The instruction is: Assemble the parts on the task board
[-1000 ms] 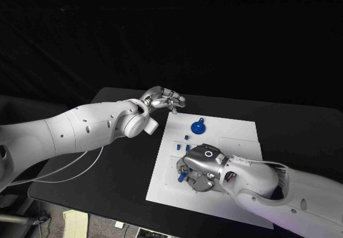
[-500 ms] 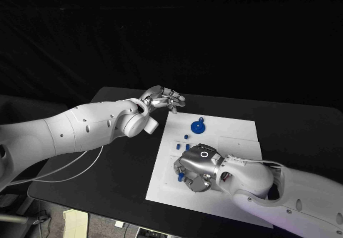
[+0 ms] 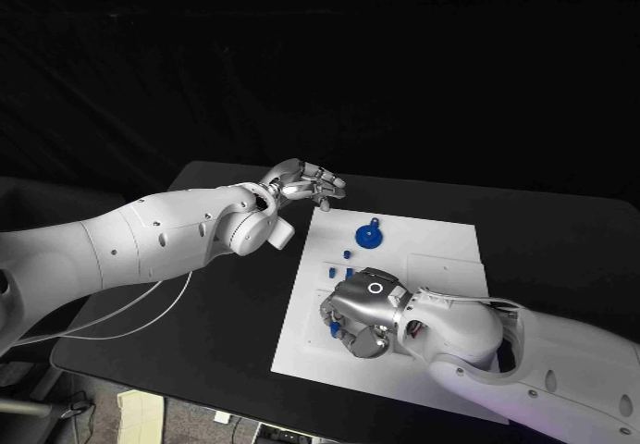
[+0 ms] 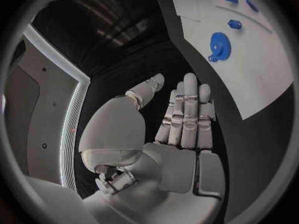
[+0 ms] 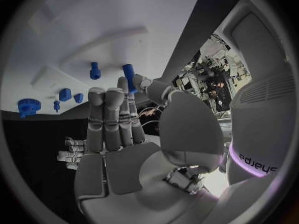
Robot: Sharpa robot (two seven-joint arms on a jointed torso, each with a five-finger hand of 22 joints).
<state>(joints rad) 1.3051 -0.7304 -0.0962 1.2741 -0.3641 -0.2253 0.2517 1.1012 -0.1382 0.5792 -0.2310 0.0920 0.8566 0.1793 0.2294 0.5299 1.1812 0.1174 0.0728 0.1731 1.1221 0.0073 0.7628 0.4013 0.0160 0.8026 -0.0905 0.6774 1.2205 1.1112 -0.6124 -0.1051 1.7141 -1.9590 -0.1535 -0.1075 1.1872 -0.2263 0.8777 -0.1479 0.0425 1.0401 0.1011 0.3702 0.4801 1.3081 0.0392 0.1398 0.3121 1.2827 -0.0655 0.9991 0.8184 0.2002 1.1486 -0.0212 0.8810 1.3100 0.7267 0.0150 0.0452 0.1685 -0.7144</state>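
The table (image 3: 227, 305) is black and carries the white board (image 3: 440, 250) at its middle; everything below is placed from that board.

The left arm (image 3: 133, 245) reaches in along the table on the board's left side. The right arm (image 3: 534, 361) crosses the board's near right corner and lies over its near half.

The left hand (image 3: 304, 183) hovers just off the board's far left corner, over bare table. The left wrist view shows its fingers (image 4: 187, 109) held straight and side by side, the thumb a little apart, with nothing in them. The right hand (image 3: 363, 313) sits palm down over the board's near left part. In the right wrist view its fingers (image 5: 106, 119) curl in toward the thumb above the board; a blue peg (image 5: 129, 76) stands right at the fingertips beside the thumb, but I cannot tell whether the hand pinches it or only touches it.

A blue gear (image 3: 370, 239) lies flat on the board's far part, well clear of both hands. Two small blue blocks (image 3: 350, 274) stand between the gear and the right hand, close to the hand's knuckles, and a small blue stud (image 3: 347, 254) sits just on the gear's near side. Another short blue pin (image 5: 94, 70) stands on the board near the peg.
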